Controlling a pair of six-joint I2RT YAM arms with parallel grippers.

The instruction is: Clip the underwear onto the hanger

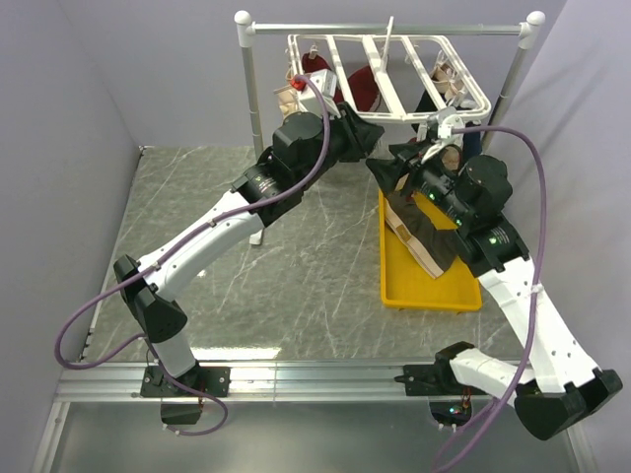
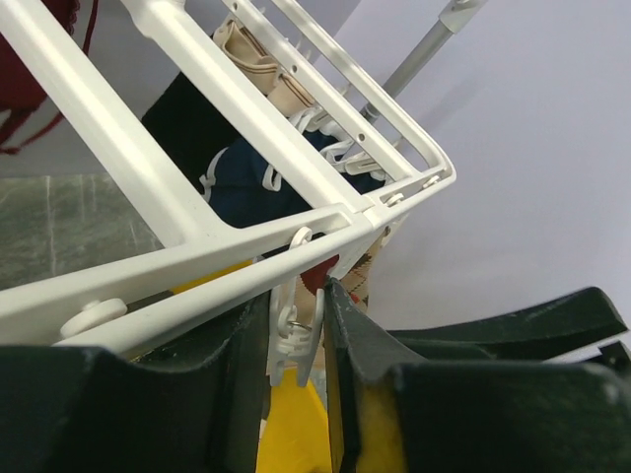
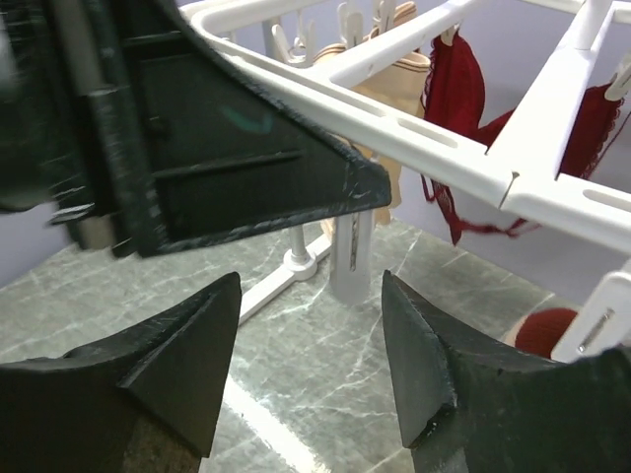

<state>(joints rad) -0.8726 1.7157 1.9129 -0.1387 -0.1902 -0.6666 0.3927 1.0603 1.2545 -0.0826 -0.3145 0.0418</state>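
The hanger [image 1: 394, 74], a white slatted rack, hangs from the rail at the back; it also shows in the left wrist view [image 2: 197, 246] and the right wrist view [image 3: 414, 128]. My left gripper [image 1: 373, 138] reaches to its near edge and is shut on a small white dangling clip [image 2: 294, 335]. The underwear [image 1: 422, 232], dark grey-brown with a beige band, lies under my right arm in the tray. My right gripper [image 1: 409, 163] is just below the rack edge, its jaws [image 3: 311, 296] open with nothing between them.
A yellow tray [image 1: 434, 291] lies at the right under the right arm. The white pole-and-rail stand [image 1: 251, 89] carries the rack. Maroon garments [image 3: 458, 89], a beige garment [image 3: 394, 89] and a dark blue one [image 2: 246, 182] hang on the rack. Grey walls close both sides.
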